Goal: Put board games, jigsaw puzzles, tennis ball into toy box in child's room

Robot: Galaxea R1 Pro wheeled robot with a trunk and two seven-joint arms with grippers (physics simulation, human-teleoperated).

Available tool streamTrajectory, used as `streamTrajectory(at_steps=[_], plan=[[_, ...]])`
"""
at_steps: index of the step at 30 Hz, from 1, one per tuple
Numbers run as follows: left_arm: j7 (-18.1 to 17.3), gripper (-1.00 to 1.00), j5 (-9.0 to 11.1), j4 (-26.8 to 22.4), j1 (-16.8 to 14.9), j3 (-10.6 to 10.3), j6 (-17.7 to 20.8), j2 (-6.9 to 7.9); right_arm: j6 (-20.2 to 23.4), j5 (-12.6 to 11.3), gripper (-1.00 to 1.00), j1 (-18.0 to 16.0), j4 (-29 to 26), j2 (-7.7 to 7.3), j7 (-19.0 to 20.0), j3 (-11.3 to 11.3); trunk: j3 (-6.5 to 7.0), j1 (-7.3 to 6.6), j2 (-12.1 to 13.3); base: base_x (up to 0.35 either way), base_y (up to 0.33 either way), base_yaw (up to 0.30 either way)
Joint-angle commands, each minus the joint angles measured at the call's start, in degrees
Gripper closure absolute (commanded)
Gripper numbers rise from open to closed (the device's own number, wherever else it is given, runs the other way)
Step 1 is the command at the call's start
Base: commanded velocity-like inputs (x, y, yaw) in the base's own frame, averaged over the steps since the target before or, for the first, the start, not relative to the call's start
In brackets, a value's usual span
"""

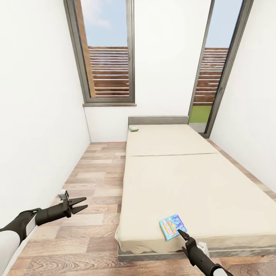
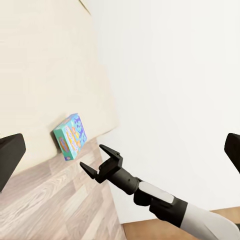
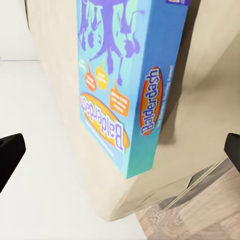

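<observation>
White walls enclosed a narrow room with a wood-plank floor (image 1: 96, 180) and two tall grey-framed windows (image 1: 109, 53) in the upper part of the head view. The bed (image 1: 191, 184), a cream mattress on a thin grey frame, filled the centre and right of that view, running from the lower edge up to a grey headboard below the windows.

Two board games lay on the bed. The blue cartoon-printed box (image 1: 173, 226) lay flat near the mattress's lower corner, at lower centre of the head view; the right wrist view showed its lid (image 3: 125, 85) close up, printed "Balderdash". A second small box (image 1: 133, 128), too small to identify, lay at the far left corner by the headboard.

The left gripper (image 1: 81, 204) hung over the floor at lower left of the head view, beside the bed, its jaws spread wide and holding nothing. The right gripper (image 1: 180, 232) pointed at the blue box from the lower edge, its tip just at the box's near edge. Contact could not be confirmed. In the left wrist view its fingers (image 2: 111, 152) stood apart, and empty.
</observation>
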Motion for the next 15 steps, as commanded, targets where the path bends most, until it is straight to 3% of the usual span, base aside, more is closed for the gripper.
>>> streamTrajectory(at_steps=[1, 7, 15], plan=[[-0.2, -1.0, 0.2, 0.0, 0.0, -0.2, 0.6, 0.12, 0.6, -0.3, -1.0, 0.0, 0.0, 0.02, 0.1, -0.2, -0.05, -0.01, 0.0, 0.0, 0.0, 0.0], [-0.2, -1.0, 0.2, 0.0, 0.0, -0.2, 0.8, 0.44, 2.6, -0.3, -1.0, 0.0, 0.0, 0.04, 0.3, -0.2, -0.05, -0.01, 0.0, 0.0, 0.0, 0.0], [-0.2, -1.0, 0.2, 0.0, 0.0, -0.2, 0.9, 0.42, 3.7, -0.3, -1.0, 0.0, 0.0, -0.03, 0.6, -0.2, -0.95, 1.09, -2.0, 0.0, 0.0, 0.0]])
